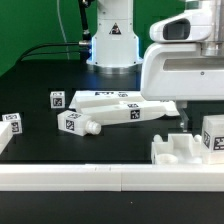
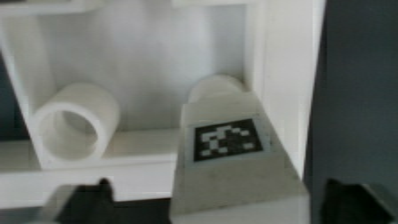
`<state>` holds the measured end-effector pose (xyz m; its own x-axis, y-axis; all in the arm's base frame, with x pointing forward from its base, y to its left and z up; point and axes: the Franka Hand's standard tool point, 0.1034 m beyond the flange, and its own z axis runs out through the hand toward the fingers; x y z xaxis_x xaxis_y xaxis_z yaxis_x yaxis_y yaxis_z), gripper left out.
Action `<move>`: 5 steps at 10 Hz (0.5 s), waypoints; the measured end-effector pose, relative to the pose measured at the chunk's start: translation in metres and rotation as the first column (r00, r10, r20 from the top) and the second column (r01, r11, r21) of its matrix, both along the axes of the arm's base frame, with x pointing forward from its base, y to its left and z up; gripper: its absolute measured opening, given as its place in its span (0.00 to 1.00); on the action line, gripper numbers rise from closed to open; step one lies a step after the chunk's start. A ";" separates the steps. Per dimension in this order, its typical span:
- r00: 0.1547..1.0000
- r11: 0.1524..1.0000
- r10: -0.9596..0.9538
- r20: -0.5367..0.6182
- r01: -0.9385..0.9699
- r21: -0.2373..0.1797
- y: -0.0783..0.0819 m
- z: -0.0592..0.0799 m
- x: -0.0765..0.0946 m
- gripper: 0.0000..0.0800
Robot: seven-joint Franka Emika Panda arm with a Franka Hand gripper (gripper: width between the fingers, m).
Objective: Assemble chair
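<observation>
Black table (image 1: 30, 95), white chair parts (image 1: 125, 108) scattered, backdrop dim, perhaps greenish

Bright light bleaches the white chair parts (image 1: 120, 108) against a dark table (image 1: 30, 80); wrist view blurry.

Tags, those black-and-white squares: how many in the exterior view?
About 11: two at the view's left edge, two on the small block, about three on the middle bars, two on the tipped block with the neck, two at the view's right. Others may be hidden.
</observation>
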<state>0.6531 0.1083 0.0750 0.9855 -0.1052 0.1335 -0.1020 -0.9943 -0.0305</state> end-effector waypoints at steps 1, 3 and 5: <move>0.998 0.998 -0.068 -0.002 0.068 0.010 0.000 0.000 0.000 0.44; 0.981 0.981 -0.194 -0.007 0.194 0.027 0.000 -0.001 0.000 0.35; 0.922 0.921 -0.387 -0.012 0.387 0.051 0.003 -0.001 -0.001 0.36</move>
<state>0.6523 0.1117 0.0740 0.8670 -0.4847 0.1159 -0.4783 -0.8746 -0.0796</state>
